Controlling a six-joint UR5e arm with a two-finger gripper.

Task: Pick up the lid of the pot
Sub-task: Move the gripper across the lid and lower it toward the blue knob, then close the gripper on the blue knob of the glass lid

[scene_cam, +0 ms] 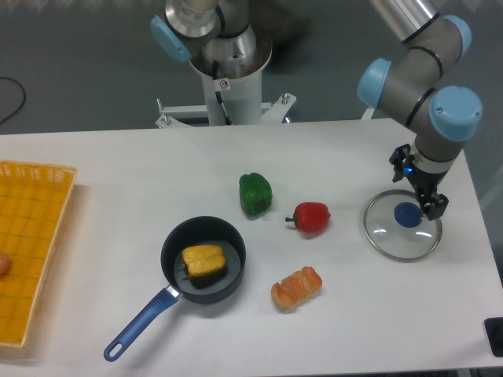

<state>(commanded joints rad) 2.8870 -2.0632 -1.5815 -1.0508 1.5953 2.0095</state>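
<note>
Over at the right of the white table (141, 157), I have the gripper (416, 192) by the far part of the clear pot lid (389, 239), its two fingers spread wide. From this camera I can't quite judge how high they sit above it. The lid lies on the table, its blue knob (407, 214) showing just nearer me than the fingertips. Left of the lid I see a red pepper (313, 217), then a green one (255, 195) farther back. A black pan (230, 291) with a blue handle (141, 323) holds a yellow item (203, 261).
</note>
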